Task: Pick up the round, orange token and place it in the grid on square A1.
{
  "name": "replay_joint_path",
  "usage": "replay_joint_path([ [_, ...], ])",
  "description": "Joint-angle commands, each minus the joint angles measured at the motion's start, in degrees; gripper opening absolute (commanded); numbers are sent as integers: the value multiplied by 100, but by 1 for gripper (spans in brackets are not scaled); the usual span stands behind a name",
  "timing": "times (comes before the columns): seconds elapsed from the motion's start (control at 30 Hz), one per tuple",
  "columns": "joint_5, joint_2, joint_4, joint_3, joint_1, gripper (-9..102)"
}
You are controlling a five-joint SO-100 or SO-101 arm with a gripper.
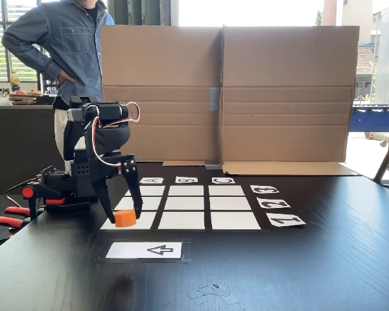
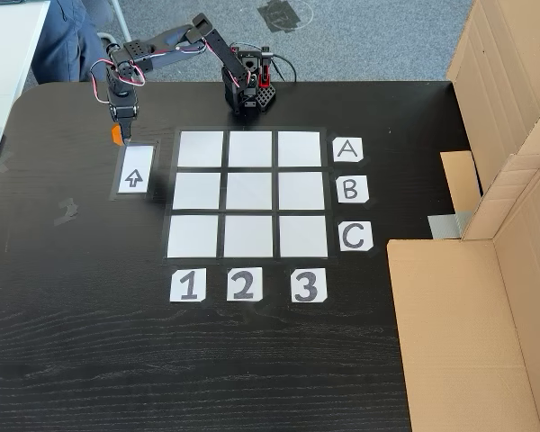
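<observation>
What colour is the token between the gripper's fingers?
Bright orange; the token shows best in a fixed view from table level.

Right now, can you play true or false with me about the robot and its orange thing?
1. The end effector has the orange token between its fingers. True.
2. The token already sits on square A1. False: in the view from above it lies off the grid, by the arrow card.
3. The grid has nine white squares. True.
4. The arrow card lies inside the grid. False: it lies outside, beside it.
5. A cardboard wall stands behind the table. True.
</observation>
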Motion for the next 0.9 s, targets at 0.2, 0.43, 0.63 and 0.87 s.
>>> replay_joint_path([
  [0.2,18,1854,26,1230,62,11],
  [0.43,70,2839,53,2514,246,11],
  [0.63,44,3788,53,3744,360,11],
  [0.87,35,5010,53,5001,193,11],
])
